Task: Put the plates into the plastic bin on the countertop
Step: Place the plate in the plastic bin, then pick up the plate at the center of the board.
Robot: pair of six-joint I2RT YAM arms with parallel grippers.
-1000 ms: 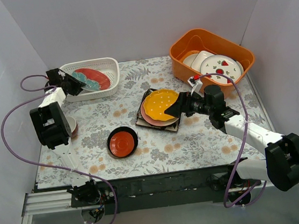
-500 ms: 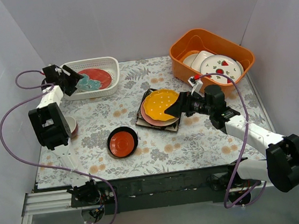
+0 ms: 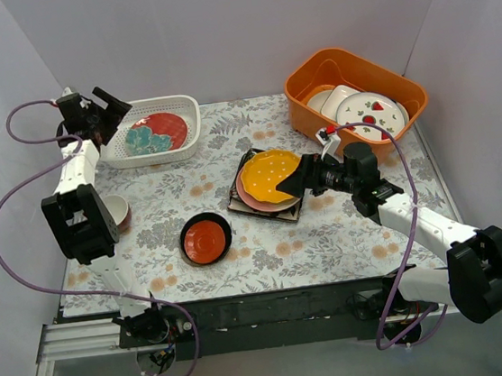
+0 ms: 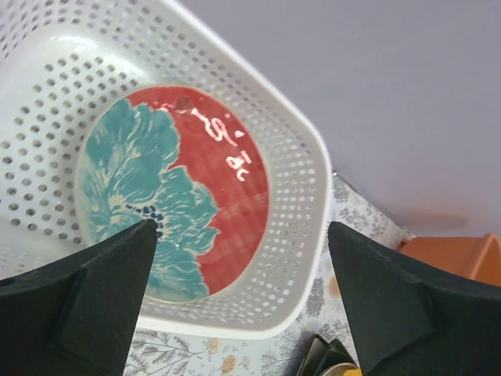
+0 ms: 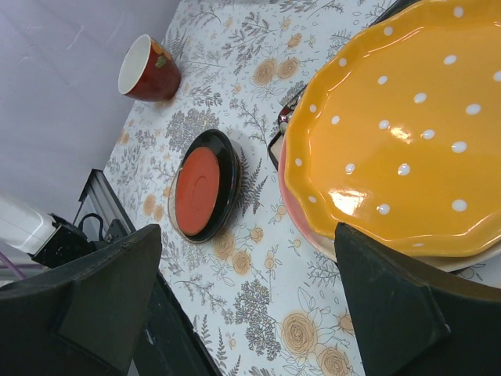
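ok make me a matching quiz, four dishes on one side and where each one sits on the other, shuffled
Things:
1. teal-and-red plate
2. yellow dotted plate
3. strawberry plate
4. small red dish

Places:
A. in the orange tub
B. on the black dish
C. in the white bin
D. on top of the stack

Pairs: 1-C, 2-D, 3-A, 4-B
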